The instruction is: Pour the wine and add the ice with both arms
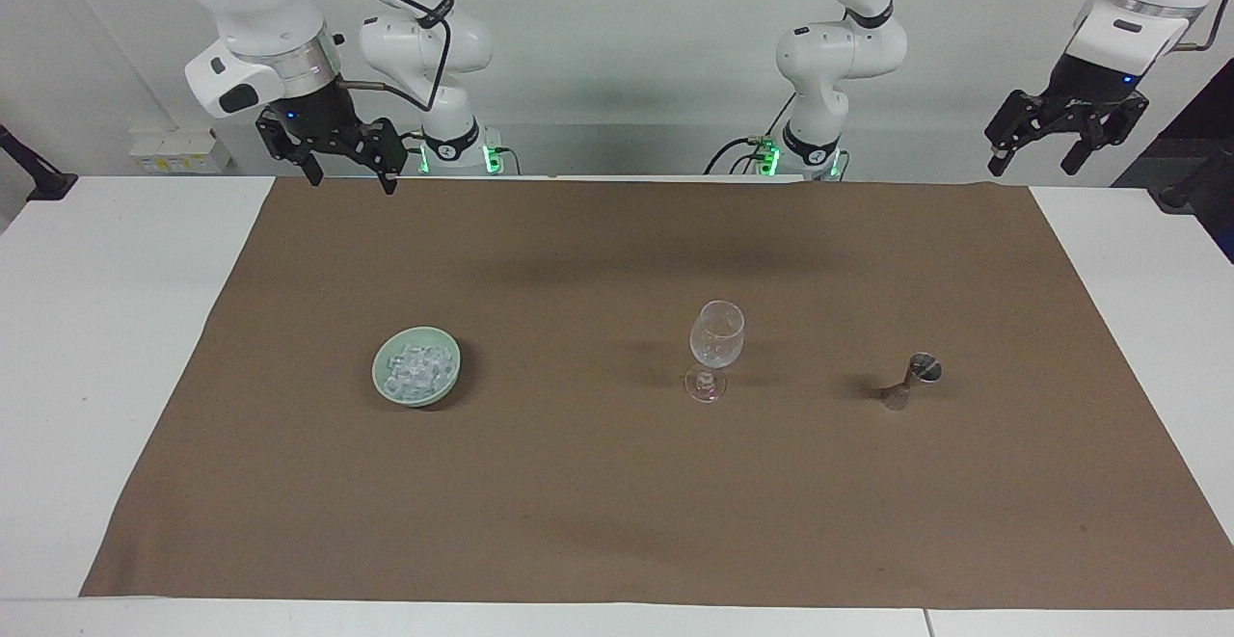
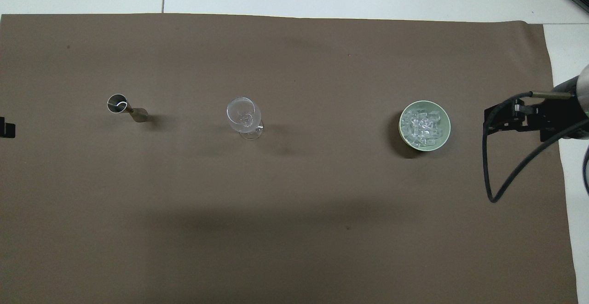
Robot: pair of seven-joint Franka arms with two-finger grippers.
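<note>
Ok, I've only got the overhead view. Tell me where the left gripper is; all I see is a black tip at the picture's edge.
Observer: The left gripper hangs high in the air above the left arm's end of the table, open and empty.
Operator: Now give me the right gripper's height.
Observer: The right gripper is well up too, clear of the brown cloth, open, holding nothing.
</note>
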